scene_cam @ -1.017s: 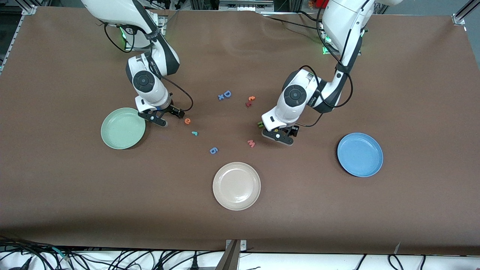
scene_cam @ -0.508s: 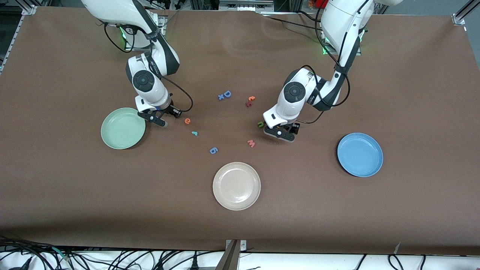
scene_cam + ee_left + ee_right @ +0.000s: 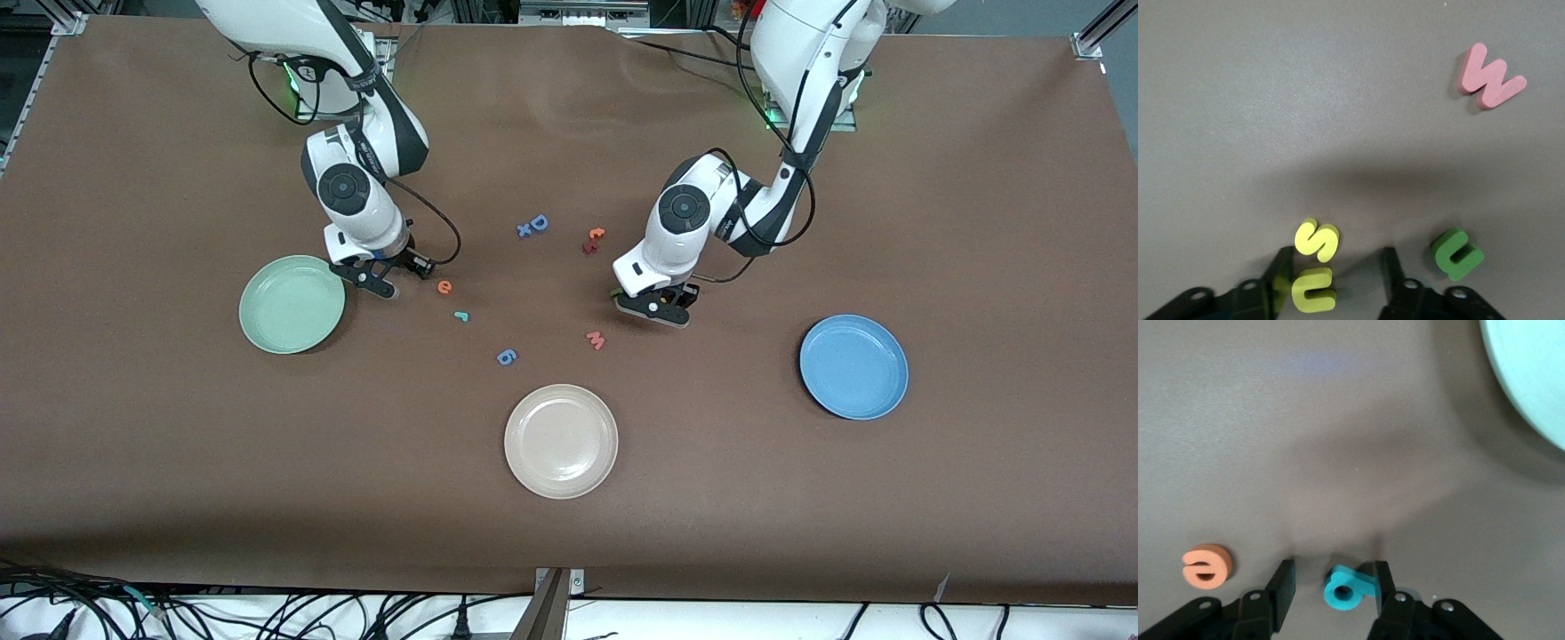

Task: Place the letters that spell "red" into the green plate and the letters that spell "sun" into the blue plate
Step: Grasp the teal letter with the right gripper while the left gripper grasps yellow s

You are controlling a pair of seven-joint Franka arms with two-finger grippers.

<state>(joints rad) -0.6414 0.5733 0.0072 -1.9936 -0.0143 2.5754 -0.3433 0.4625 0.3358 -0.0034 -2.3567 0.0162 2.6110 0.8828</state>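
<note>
Spread under everything, a brown cloth-covered surface (image 3: pixel 889 516).

Three round shallow-rimmed plates, well apart:
- pale mint-green plate (image 3: pixel 292 304) toward the right arm's end
- mid-blue plate (image 3: pixel 853 366) toward the left arm's end
- beige-white plate (image 3: pixel 561 441) between them and nearest the front camera

No letters in any of them.

Right pincer (image 3: pixel 1333 570) down at the surface just beside the green plate's rim. Partly open around the tiny teal foam "d" (image 3: pixel 1348 588). Letter flat on the surface, against one finger, with a clear gap to the other. Not gripped.

Left pincer (image 3: pixel 1335 257) low over the middle of the surface, well apart from the blue plate. Also partly open, straddling the tiny yellow foam "u" (image 3: pixel 1313 291). Letter close against one finger, clear of the other, lying flat. Not gripped.

Small letters, all on the surface:
- yellow foam "s" (image 3: pixel 1317 240) touching the "u", just ahead of the left fingertips
- olive-green foam "n" (image 3: pixel 1457 253) just outside the left pincer's other finger
- pink foam "w" (image 3: pixel 1490 77) near the left pincer, nearer the front camera than it
- orange foam "e" (image 3: pixel 1207 565) just beside the right pincer, outside its fingers
- teal foam "r" (image 3: pixel 460 315) near the "e", slightly nearer the front camera
- blue foam "6" (image 3: pixel 506 356) nearer the front camera again, between the "r" and the beige-white plate
- larger blue capital "D" (image 3: pixel 538 222) touching a small blue "x" (image 3: pixel 524 230), farther from the front camera than the "e"
- orange letter (image 3: pixel 597 234) and dark red letter (image 3: pixel 588 247) side by side, shapes too small to read
</note>
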